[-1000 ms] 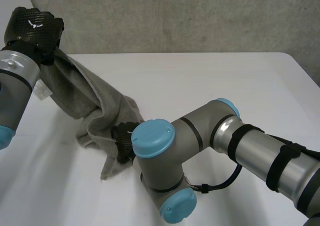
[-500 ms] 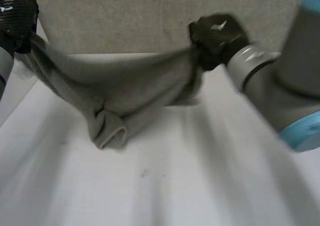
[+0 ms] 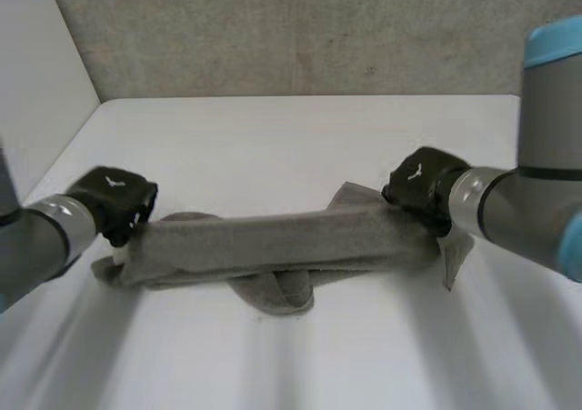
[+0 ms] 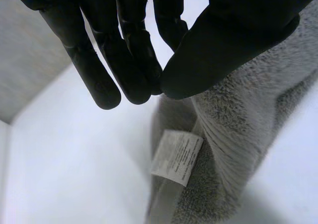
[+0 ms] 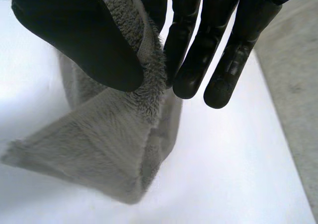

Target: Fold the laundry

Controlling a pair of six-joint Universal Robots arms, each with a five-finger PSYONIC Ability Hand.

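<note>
We see the grey towel (image 3: pixel 273 242) stretched as a thick bunched band between the two hands, low over the white table (image 3: pixel 300 137). The left robot hand (image 3: pixel 114 201) grasps one end and the right robot hand (image 3: pixel 420 187) grasps the other end. Each one pinches the cloth between thumb and fingers.

We think the main risk is the twisted loop (image 3: pixel 277 294) that hangs under the middle of the band and seems to rest on the table. If the hands put the towel down like this, the twist will probably stay inside and the cloth will lie crumpled, not flat. A second risk is the grip. Both hands take only a thin edge at the fingertips, so a strong pull apart could make one end slip out.

The head view gives us the whole band and the loop, but not how the fingers close. The left wrist view shows the pinch from near and also a white label (image 4: pixel 177 157) sewn on the edge just under the fingertips. The right wrist view shows plush cloth clamped under the thumb, with a free corner hanging below it.
</note>
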